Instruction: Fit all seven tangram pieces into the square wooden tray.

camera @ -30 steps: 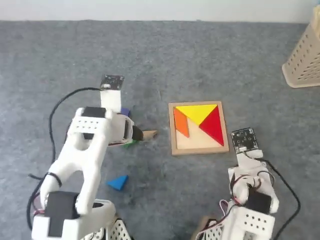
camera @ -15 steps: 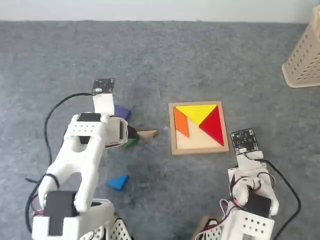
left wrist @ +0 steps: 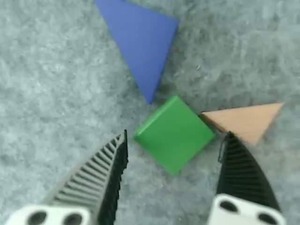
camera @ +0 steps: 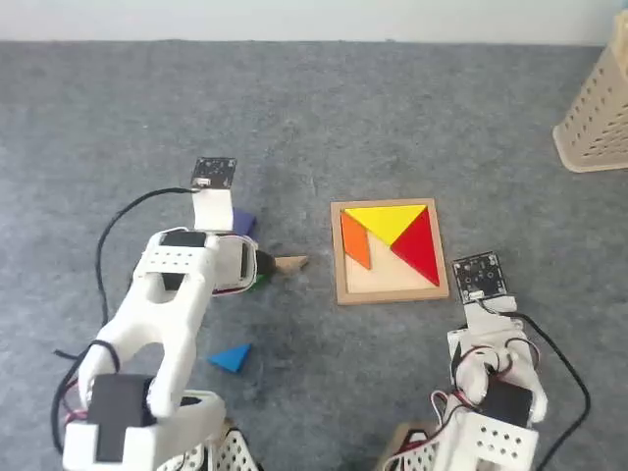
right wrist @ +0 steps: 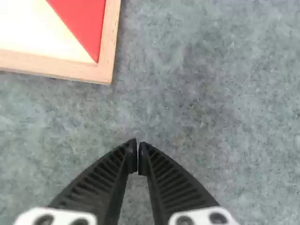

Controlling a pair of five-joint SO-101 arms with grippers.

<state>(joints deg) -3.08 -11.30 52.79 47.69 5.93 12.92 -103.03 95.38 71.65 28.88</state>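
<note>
**Left wrist view: jaws spread on either side of the green square (left wrist: 174, 133)**

The left gripper (left wrist: 176, 137) hangs over the grey carpet (left wrist: 42, 93) with its jaws wide apart. The green square lies between the 2 fingertips, turned like a diamond, and neither tip touches it. One side of the square lies close to the sharp tip of a dark blue triangle (left wrist: 138, 35). Another side meets the point of a tan triangle (left wrist: 246, 121), which lies close by one fingertip.

In the high view this cluster of 3 pieces sits to the left of the square wooden tray (camera: 392, 293), well apart from it and partly hidden under the left arm. A light blue triangle (camera: 232, 358) lies alone on the carpet, nearer the arm's base.

The tray holds 3 pieces. A yellow triangle (camera: 388, 220) lies along the far edge and a red triangle (camera: 418, 245) along the right edge, the 2 touching. An orange parallelogram (camera: 355, 239) sits against the left edge. The near left part of the tray floor is bare wood.

The right gripper (right wrist: 138, 152) is over bare carpet just beside the tray's near right corner, its jaws pressed together with nothing between them. A beige perforated basket (camera: 599, 108) stands at the far right edge of the table.
</note>
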